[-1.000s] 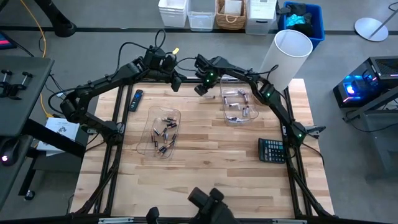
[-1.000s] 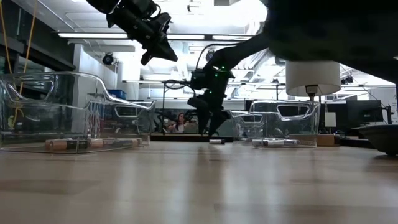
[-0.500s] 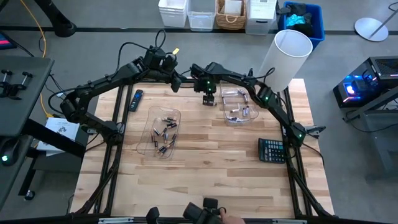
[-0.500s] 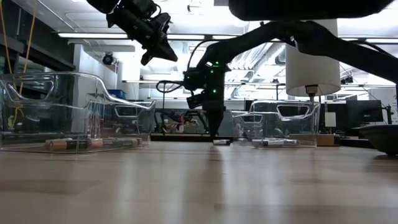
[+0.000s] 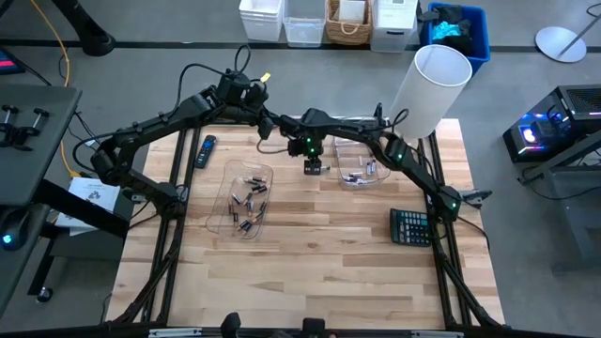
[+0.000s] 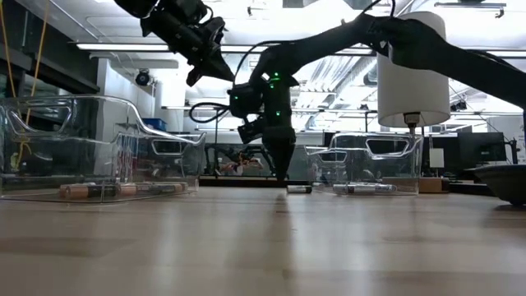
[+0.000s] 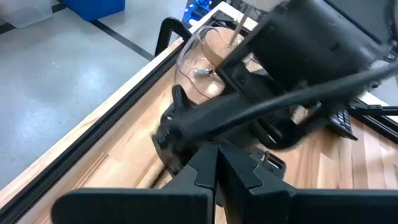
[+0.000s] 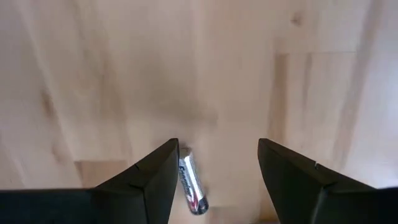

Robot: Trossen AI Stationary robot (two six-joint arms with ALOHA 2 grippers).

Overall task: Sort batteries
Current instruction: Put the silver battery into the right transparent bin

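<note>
A silvery battery [image 8: 191, 185] lies loose on the bare wooden tabletop [image 8: 224, 74], between my two spread fingers [image 8: 151, 177] and close beside one of them. My right tool [image 5: 315, 169] points straight down at it, half open, holding nothing, between the two clear bins [image 5: 246, 197]. My left tool [image 5: 267, 130] hangs raised near the tabletop's far edge, fingers pressed together, empty.
</note>
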